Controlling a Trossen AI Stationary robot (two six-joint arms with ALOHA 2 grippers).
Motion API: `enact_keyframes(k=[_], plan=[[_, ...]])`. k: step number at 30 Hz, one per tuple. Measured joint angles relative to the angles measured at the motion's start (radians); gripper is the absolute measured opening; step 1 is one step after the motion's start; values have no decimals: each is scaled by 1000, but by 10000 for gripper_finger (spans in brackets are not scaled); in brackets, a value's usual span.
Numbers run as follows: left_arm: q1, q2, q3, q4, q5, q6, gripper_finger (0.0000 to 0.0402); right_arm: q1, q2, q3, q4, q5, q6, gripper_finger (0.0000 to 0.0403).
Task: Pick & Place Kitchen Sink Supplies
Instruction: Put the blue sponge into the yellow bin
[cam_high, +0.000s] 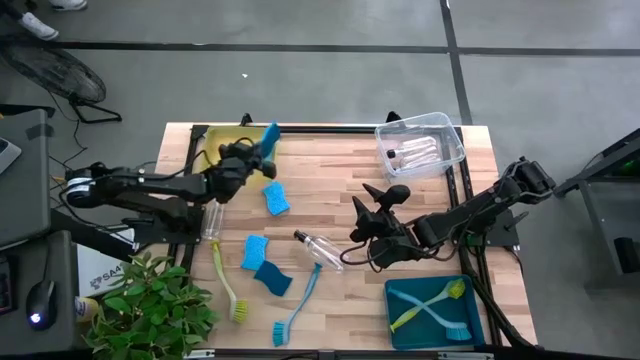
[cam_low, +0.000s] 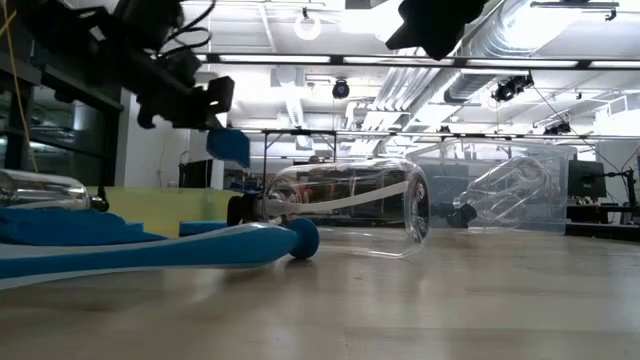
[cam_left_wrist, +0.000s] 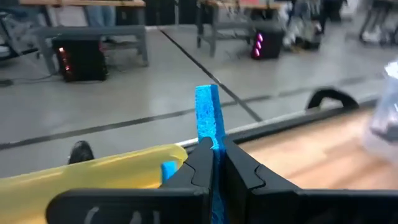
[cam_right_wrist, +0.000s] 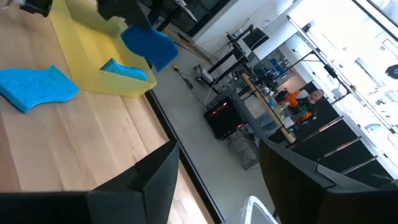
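Observation:
My left gripper (cam_high: 250, 155) is shut on a blue sponge (cam_high: 268, 143) and holds it in the air above the yellow bin (cam_high: 222, 138) at the table's far left. A second sponge (cam_left_wrist: 168, 169) lies inside that bin. Three more blue sponges (cam_high: 276, 198) (cam_high: 255, 250) (cam_high: 272, 277) lie flat on the table. Beside them are a clear bottle (cam_high: 320, 250), another bottle (cam_high: 212, 220), a yellow-green brush (cam_high: 228, 285) and a blue brush (cam_high: 298, 302). My right gripper (cam_high: 362, 200) hovers open above the table's middle, touching nothing. My left gripper pinches the blue sponge's lower edge (cam_left_wrist: 210, 144) between its two fingers (cam_left_wrist: 245, 171). The sponge stands on edge and sticks out past the fingertips. It is lifted clear, above the yellow bin's rim (cam_left_wrist: 93, 171).
A clear bin (cam_high: 452, 150) at the far right holds bottles. A teal bin (cam_high: 400, 300) at the near right holds two brushes. A leafy plant (cam_high: 150, 310) stands at the near left corner. Bare wood lies between the sponges and the clear bin.

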Motion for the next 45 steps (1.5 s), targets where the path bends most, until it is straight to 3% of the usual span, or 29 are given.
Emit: enact_keyframes(k=[8, 18, 24, 32, 45], plan=[[75, -8, -31, 23, -72, -5, 10, -14, 0, 0, 4, -3, 6, 214], [80, 141, -30, -23, -236, -157, 10, -50, 0, 0, 7, -97, 44, 214], [81, 254, -30, 20, -256, -195, 10, -51, 0, 0, 5, -92, 44, 214], [92, 339, -30, 87, -257, -212, 10, -51, 0, 0, 1, -93, 44, 214], [181, 359, -30, 109, -89, -233, 10, -51, 0, 0, -2, -93, 52, 214]])
